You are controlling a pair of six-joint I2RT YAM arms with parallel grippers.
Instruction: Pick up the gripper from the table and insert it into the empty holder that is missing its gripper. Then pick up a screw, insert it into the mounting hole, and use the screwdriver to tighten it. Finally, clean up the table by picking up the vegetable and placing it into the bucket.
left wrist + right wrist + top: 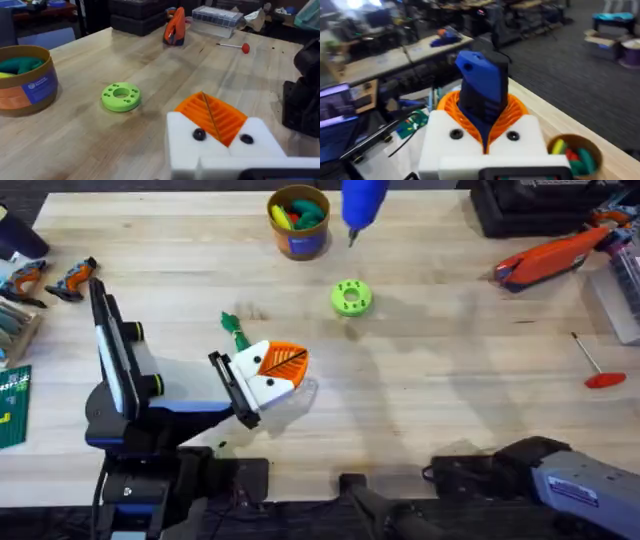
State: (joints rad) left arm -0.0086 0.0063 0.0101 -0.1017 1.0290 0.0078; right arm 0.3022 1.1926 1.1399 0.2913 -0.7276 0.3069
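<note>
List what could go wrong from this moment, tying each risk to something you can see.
1. The right gripper holds the screwdriver in the air near the bucket. If the grip slips, the tool could fall onto the table or the tub.
2. The left gripper is shut beside the vegetable. Moving in that way may push it aside rather than grasp it.

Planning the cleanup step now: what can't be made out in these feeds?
Dark-green toy vegetable: overhead, lower end hidden by left gripper.
Blue pen-shaped powered screwdriver: overhead, blurred, cut by top edge; right wrist, tip hidden behind right gripper.
Round yellow-rimmed bucket: right wrist, cut by bottom edge.
</note>
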